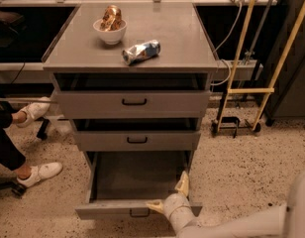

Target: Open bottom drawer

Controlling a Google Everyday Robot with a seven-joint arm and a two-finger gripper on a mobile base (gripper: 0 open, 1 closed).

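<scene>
- Two white shoes (41,171) on a person's feet, on the speckled floor left of the table (162,29). A dark trouser leg shows above the nearer one.
- Table: grey metal, flat top, three drawers stacked under it.
- White bowl (110,32) on the table top, back left, with something golden-brown in it.
- Crumpled silver-and-blue can (141,51) on its side on the table top, just right of the bowl and nearer the front edge. The two are apart.
- Top drawer (93,103) and middle drawer (103,140): each has a black handle at centre and a dark gap above its front.
- Bottom drawer (108,210): lowest in the table, pulled well out toward the camera, dark grey inside on show. Small black loop handle (139,213) at centre of its front.
- Gripper (168,193) sits at the right end of the bottom drawer's front. Fingers (182,183) are spread wide. One points up along the drawer's inner right wall. The other lies along the front's top edge with its tip just right of the handle. Cannot tell if either touches the metal.
- White arm (241,226) runs from the gripper to the lower right corner.
- Yellow tube frame (251,90) on wheels stands near the table's right side. A white cable (227,36) hangs between them.
</scene>
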